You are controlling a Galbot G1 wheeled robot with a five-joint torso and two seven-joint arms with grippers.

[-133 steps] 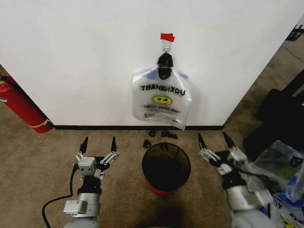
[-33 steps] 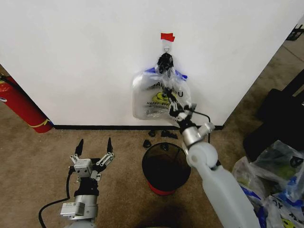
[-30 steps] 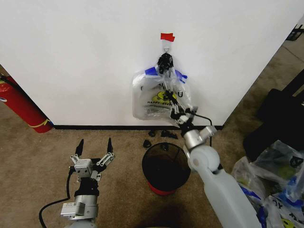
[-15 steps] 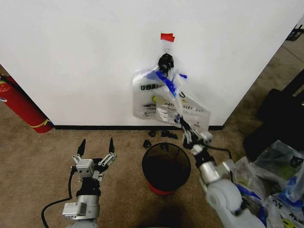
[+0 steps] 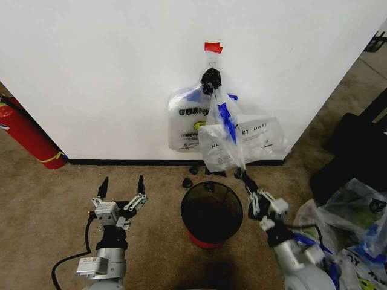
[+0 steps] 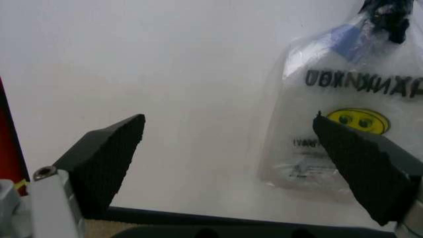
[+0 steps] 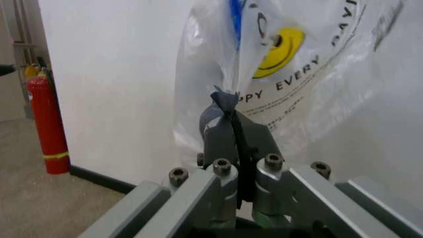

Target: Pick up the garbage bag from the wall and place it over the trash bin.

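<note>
Just above the far rim of the trash bin [image 5: 211, 212], the right gripper [image 5: 240, 175] has its fingers pressed together on the lower edge of the garbage bag [image 5: 239, 145]; the right wrist view shows the two dark pads closed on a bunched fold of the film [image 7: 228, 99] with thin plastic rising from them. From that pinch the bag stretches up and back toward the wall [image 5: 109, 72], its blue handle [image 5: 227, 121] leading to the black clip [image 5: 210, 78] under the small hook [image 5: 211, 59] and the red tape [image 5: 213, 46]. The bag is pulled away from the wall at its lower end but its top is at the clip, so it hangs slanted between hook and gripper. Behind it a second, whiter bag [image 5: 187, 124] lies flat against the wall, its smiley face plain in the left wrist view [image 6: 357, 119].

The left gripper [image 5: 121, 187] is held high over the carpet, left of the bin, fingers spread wide and holding nothing.

The main risk, as I judge it, is at the clip: if the handle does not slip free, more pull could tear the thin film or drag it out of the pinch. The pull could also bring the whiter bag off with it, since both seem to hang from the same clip. Gripped by a bunched edge, the bag's mouth may not open over the bin.
</note>
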